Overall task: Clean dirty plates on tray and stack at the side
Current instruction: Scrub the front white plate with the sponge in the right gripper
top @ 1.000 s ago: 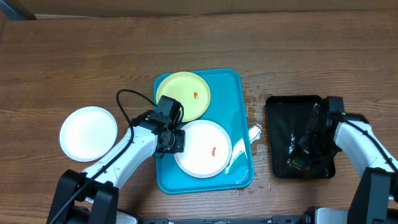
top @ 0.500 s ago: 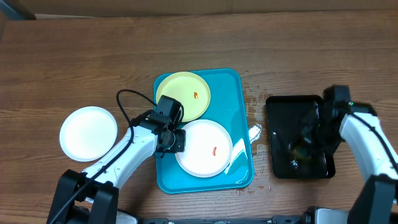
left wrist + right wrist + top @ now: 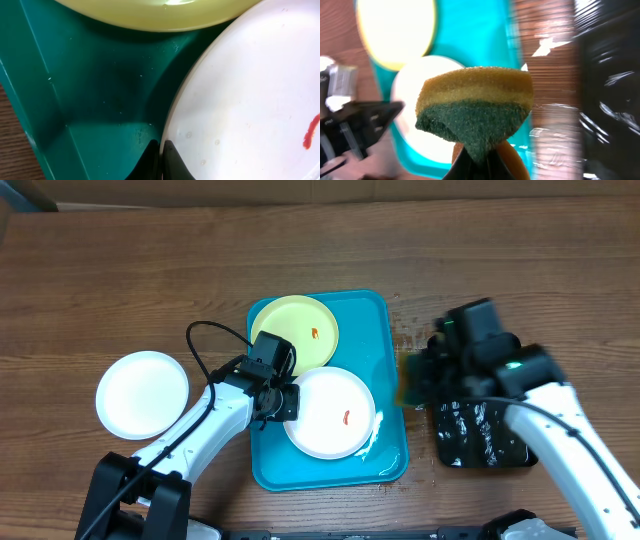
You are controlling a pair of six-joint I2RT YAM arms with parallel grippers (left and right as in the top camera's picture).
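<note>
left gripper (image 3: pixel 160 156) pinched on rim of smeared white plate (image 3: pixel 330 413) in tray (image 3: pixel 380 320). right gripper (image 3: pixel 479 159) clamps yellow-green sponge (image 3: pixel 475 100) above tray's right edge, beside black tray (image 3: pixel 480 442).

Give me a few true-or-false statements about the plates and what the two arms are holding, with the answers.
1. The right fingers hold a yellow and green sponge. True.
2. All three plates lie on the blue tray. False: only two lie on it. The third white plate lies on the table to the tray's left.
3. The yellow-green plate has a small red smear. True.
4. The left fingers grip the yellow-green plate. False: they pinch the rim of the smeared white plate.
</note>
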